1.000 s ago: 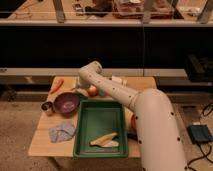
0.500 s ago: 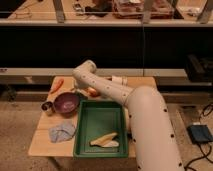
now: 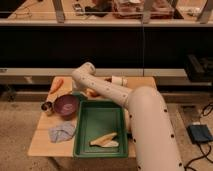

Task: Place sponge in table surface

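Likely the claw (image 3: 85, 91) hangs low between bowl (image 3: 66, 106) and tray (image 3: 100, 122); whether open or gripping, I cannot tell. The sponge (image 3: 93, 93) may be the orange lump beside it, and could fall into the tray, missing the counter (image 3: 42, 142).

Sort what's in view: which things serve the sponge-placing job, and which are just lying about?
Job: table; robot arm, its hand hidden behind it; sponge not clearly identifiable.
Lying about: carrot, metal cup, purple bowl, cloth, green tray holding yellowish pieces.
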{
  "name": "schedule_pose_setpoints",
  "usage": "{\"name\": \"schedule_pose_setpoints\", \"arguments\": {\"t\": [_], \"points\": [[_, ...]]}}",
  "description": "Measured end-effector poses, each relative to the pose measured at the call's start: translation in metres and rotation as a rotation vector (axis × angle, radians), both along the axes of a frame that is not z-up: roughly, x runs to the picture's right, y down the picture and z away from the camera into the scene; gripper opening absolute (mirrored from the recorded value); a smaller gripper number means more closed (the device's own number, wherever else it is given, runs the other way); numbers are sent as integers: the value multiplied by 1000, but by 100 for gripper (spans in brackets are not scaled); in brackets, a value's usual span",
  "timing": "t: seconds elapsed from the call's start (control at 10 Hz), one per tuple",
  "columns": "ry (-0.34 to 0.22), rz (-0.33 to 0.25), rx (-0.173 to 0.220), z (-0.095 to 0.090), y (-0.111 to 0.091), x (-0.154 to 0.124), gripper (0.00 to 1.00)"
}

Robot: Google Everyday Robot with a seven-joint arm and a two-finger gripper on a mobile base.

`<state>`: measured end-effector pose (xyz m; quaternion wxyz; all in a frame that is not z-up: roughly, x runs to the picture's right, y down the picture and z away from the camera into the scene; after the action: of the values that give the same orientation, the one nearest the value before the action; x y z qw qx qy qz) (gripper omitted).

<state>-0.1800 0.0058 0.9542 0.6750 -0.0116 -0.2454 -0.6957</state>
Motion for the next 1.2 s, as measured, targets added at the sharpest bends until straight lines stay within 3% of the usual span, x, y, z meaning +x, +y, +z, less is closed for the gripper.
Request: {"name": "schedule_pose_setpoints", "arguments": {"t": [0.3, 0.7, 1.2], "points": [[-35, -46, 10, -5, 4, 0, 67], [-98, -158, 31, -19, 16, 5, 67], [-96, -252, 84, -5, 12, 3, 67]]}}
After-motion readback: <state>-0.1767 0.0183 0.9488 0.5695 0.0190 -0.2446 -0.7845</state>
